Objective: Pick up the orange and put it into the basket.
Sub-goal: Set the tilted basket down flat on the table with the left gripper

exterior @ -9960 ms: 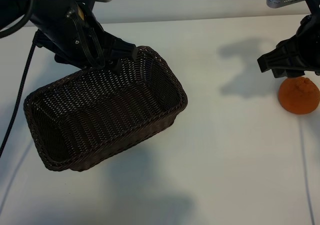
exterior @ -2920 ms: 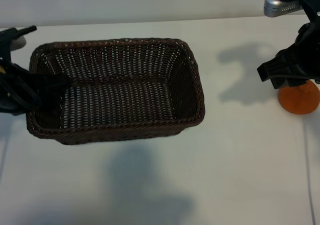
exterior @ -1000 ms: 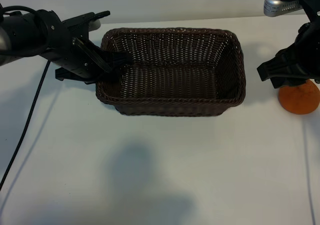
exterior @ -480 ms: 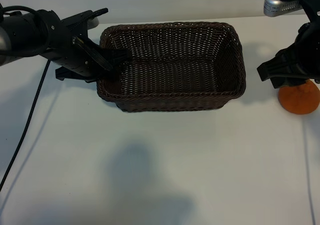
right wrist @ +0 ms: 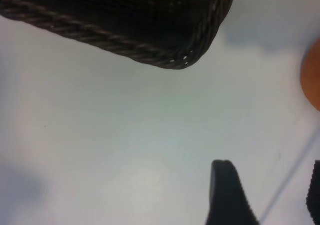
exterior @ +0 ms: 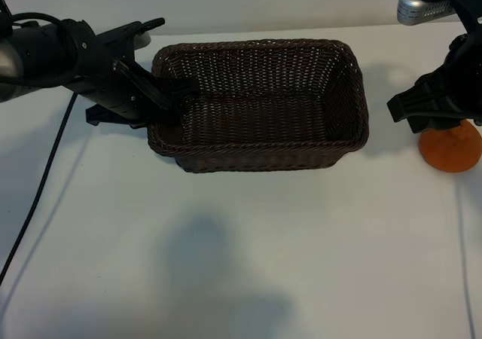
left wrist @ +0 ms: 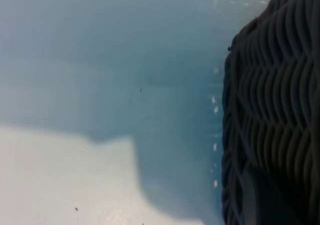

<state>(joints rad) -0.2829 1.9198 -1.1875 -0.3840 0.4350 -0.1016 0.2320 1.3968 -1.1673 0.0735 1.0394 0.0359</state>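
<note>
The orange [exterior: 450, 148] sits on the table [exterior: 301, 241], not yet lifted, beneath the right gripper [exterior: 434, 107] whose jaws stand spread, while the left gripper [exterior: 167, 98] pinches the empty basket's [exterior: 260, 105] end rim.

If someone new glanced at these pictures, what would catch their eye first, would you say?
Probably the dark wicker basket in the middle of the white table, with the left gripper clamped on its left rim. Next, the bright orange at the right edge, lying on the table just below the open right gripper.
</note>
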